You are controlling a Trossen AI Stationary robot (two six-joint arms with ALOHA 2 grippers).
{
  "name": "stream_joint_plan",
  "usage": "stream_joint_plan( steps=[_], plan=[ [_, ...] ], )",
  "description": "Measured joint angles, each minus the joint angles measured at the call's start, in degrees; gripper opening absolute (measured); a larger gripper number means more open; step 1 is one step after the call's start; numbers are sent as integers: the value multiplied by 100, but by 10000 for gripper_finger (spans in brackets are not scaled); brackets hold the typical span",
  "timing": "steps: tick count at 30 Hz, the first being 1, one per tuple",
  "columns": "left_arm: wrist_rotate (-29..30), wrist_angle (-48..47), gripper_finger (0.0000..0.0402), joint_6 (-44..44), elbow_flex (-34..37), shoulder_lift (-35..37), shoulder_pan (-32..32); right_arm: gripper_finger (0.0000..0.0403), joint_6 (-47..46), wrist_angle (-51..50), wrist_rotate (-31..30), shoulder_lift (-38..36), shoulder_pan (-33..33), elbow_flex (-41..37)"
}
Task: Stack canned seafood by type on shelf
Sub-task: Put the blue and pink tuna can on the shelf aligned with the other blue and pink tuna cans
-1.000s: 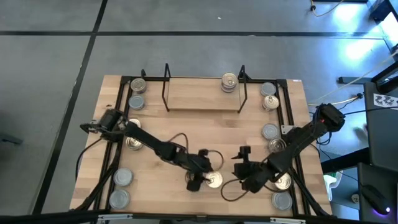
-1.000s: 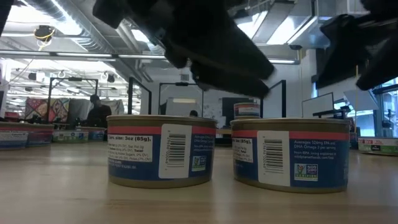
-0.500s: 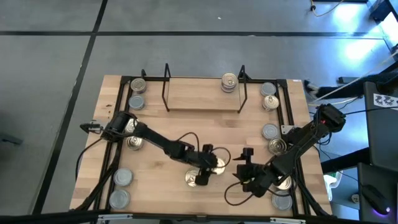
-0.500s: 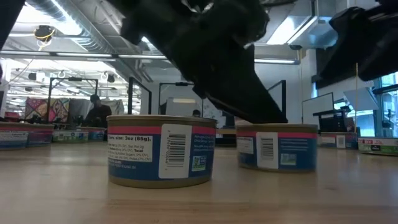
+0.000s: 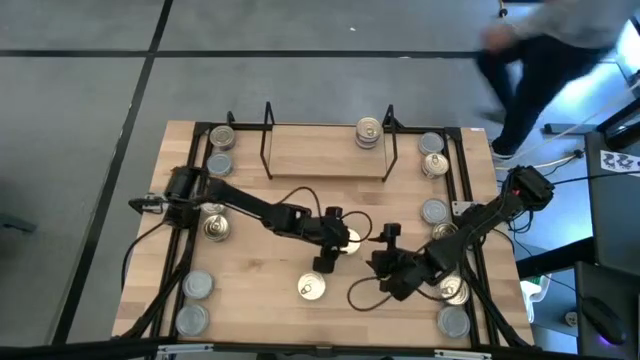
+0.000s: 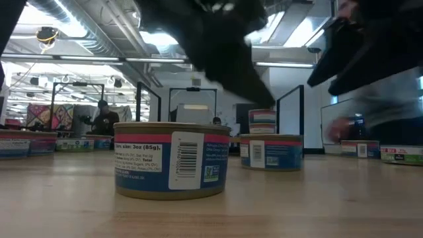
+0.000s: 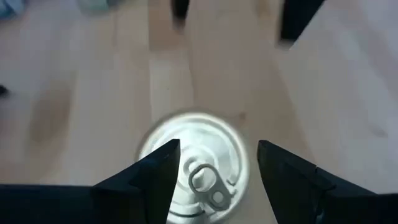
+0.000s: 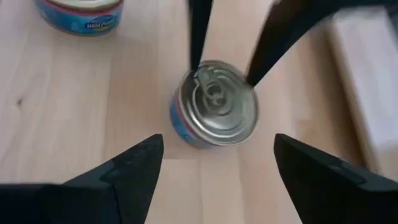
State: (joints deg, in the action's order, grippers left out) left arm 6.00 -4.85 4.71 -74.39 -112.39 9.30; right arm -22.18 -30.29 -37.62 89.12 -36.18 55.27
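Observation:
My left gripper (image 5: 336,242) is shut on a silver-topped pull-tab can (image 5: 349,241) of seafood in mid-table, seen between its fingers in the left wrist view (image 7: 194,167). A second pull-tab can (image 5: 312,287) stands on its bottom nearer the front edge, large in the low view (image 6: 172,158). My right gripper (image 5: 379,251) hovers open just right of the held can, fingers wide apart (image 8: 214,171), touching nothing. The shelf (image 5: 325,152) stands at the far edge with stacked cans (image 5: 368,132) at its right end. My left gripper pinches the can by the edge of its top rim (image 8: 198,73). The fingers (image 8: 200,34) slant down from above, coming from the table's left. The can stays upright; whether its bottom is on the tabletop or just above it, I cannot tell.
Loose cans line both table sides: left (image 5: 218,163), (image 5: 215,228), (image 5: 197,285) and right (image 5: 433,210), (image 5: 455,290). Black frame rails (image 5: 463,190) run along the sides. A person (image 5: 545,45) walks past the far right corner.
My left gripper has swung toward the far edge with the pull-tab can, drawing it away from the second can, which has stayed near the front. My right gripper has shifted slightly toward the moved can. A person has come into view at the far right.

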Motion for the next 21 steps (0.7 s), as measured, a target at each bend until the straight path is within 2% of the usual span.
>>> stream_joint_plan(
  steps=[5,10,14,21],
  plan=[
    [-351,517,214,249,406,16,-182,303,341,32,508,1,387,2],
    [-876,1683,214,188,1015,16,-542,303,772,109,530,3,561,2],
    [-1452,2258,214,168,1287,-77,-720,303,1240,905,527,20,556,-235],
    [-1491,2537,214,188,1411,-258,-694,303,1629,2199,548,26,592,-803]
  ],
)
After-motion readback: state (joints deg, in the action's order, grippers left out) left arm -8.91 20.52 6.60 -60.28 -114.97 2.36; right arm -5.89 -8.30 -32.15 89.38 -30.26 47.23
